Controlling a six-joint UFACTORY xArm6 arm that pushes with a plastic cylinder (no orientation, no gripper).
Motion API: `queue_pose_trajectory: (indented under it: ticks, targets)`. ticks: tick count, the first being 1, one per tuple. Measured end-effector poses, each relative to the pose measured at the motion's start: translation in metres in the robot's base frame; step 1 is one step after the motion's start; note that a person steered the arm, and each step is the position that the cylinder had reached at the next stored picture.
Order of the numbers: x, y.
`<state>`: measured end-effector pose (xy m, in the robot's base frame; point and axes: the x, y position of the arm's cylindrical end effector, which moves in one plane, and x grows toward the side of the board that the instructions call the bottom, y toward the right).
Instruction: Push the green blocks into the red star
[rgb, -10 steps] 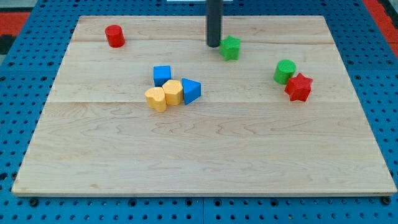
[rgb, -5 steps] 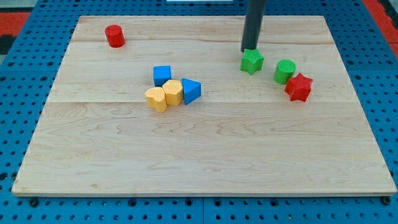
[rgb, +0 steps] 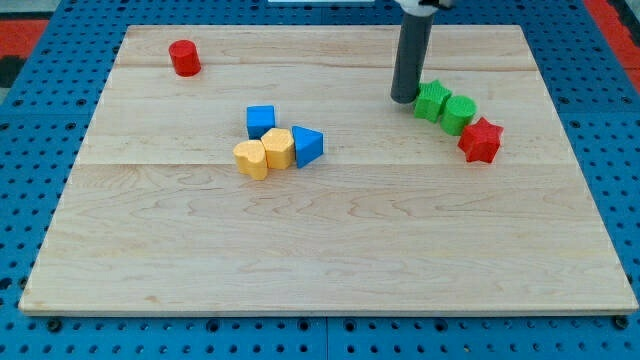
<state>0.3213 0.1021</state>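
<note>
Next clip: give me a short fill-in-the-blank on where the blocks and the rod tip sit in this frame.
1. My tip is at the view's ___ of the green star.
2. The green cylinder sits between the green star and the ___ star.
3. The red cylinder stands near the board's top-___ corner.

Missing words: left; red; left

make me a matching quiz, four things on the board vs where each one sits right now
Things:
1. red cylinder
2. red star
3. green star
4. my tip

Places:
A. right beside the green cylinder, on its left
B. view's top left corner
C. against the green star's left side
D. lower right of the green cylinder

Pairs: 1-B, 2-D, 3-A, 4-C
</note>
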Motion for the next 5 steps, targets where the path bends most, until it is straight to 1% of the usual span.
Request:
queue_pose_trajectory:
  ticks: [1, 3, 4, 5]
  targets:
    - [-0.01, 0.009]
    - [0.016, 0.053]
    - [0.03, 0.064]
    - [0.029, 0.062]
